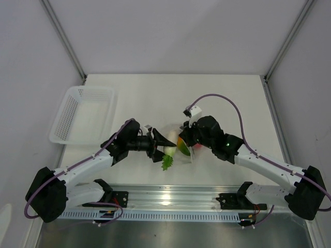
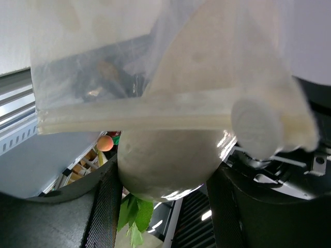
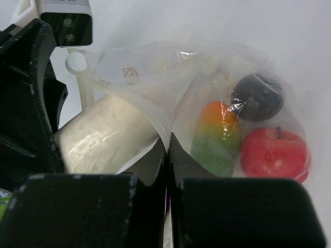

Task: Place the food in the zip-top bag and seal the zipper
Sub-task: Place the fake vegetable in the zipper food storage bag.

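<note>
The clear zip-top bag (image 3: 207,77) is held up over the table's middle, also in the top view (image 1: 189,153). My right gripper (image 3: 168,155) is shut on the bag's edge at its mouth (image 1: 185,138). Inside the bag are an orange-and-green piece (image 3: 217,137), a red apple-like ball (image 3: 274,152) and a dark round piece (image 3: 257,96). My left gripper (image 2: 163,191) is shut on the white oblong piece (image 2: 165,160) and holds it at the bag's mouth (image 1: 169,151). Green leaves (image 2: 134,217) hang below it. The zipper strip (image 2: 134,118) crosses just above the white piece.
A white perforated basket (image 1: 83,113) stands at the far left of the table. A metal rail (image 1: 170,199) runs along the near edge between the arm bases. Grey walls close in both sides.
</note>
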`<state>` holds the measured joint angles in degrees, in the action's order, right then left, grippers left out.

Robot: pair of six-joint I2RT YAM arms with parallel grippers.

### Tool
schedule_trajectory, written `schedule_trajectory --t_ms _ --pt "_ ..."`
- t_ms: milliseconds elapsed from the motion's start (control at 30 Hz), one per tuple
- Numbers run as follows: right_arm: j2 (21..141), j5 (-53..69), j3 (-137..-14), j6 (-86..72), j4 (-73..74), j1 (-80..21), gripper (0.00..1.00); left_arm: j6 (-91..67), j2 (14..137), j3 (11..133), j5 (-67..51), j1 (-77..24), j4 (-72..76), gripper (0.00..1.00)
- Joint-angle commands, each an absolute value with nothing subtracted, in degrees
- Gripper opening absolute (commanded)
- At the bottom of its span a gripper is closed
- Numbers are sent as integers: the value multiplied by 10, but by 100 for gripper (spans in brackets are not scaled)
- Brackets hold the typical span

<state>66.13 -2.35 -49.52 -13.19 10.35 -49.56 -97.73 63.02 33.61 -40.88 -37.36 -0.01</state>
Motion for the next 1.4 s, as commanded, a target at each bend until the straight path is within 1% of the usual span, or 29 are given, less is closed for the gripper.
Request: schedule_trajectory --t_ms 0,167,233,300,333,367,433,467,500,700,833,1000,1167,1200,1267,1300,1333,1367 --pt "640 -30 -495 -123 71 -504 0 -1073 635 354 -389 -382 -35 12" --pt "632 -33 -501 -132 78 -504 0 -1079 646 352 -372 -387 -35 15" --pt "629 -33 -504 -134 79 -504 0 -1085 654 344 -373 -391 -22 18" --pt "625 -31 -504 -135 76 -504 0 -1100 660 325 -372 -394 -1 34" --pt "625 -30 -504 -135 74 -504 0 -1108 668 319 -370 -393 57 43" --pt "627 -29 -504 -135 75 -504 0 -1109 672 316 -367 -394 81 60" --pt "630 -30 -505 -135 76 -504 0 -1091 685 326 -372 -393 94 70" --pt "630 -31 -506 -135 77 -504 0 -1080 687 341 -374 -394 84 78" --pt "630 -31 -506 -135 78 -504 0 -1071 690 348 -377 -395 74 81" --pt "626 -39 -509 -132 85 -504 0 -1020 686 369 -381 -396 56 85" --pt "621 -40 -509 -130 91 -503 0 -948 687 381 -399 -395 21 86" --pt "620 -48 -514 -130 105 -497 0 -869 661 355 -412 -395 17 85" --pt "618 -48 -520 -138 124 -481 0 -796 598 321 -401 -395 35 77" --pt "619 -48 -523 -139 126 -479 0 -760 587 324 -399 -395 32 76" --pt "618 -47 -526 -143 134 -477 0 -714 562 346 -382 -396 -26 71" --pt "617 -43 -527 -145 135 -477 0 -666 558 383 -370 -396 -60 69" --pt "616 -41 -528 -145 136 -477 0 -644 555 393 -356 -397 -125 65" --pt "615 -37 -529 -148 137 -477 0 -624 554 402 -332 -398 -152 63"
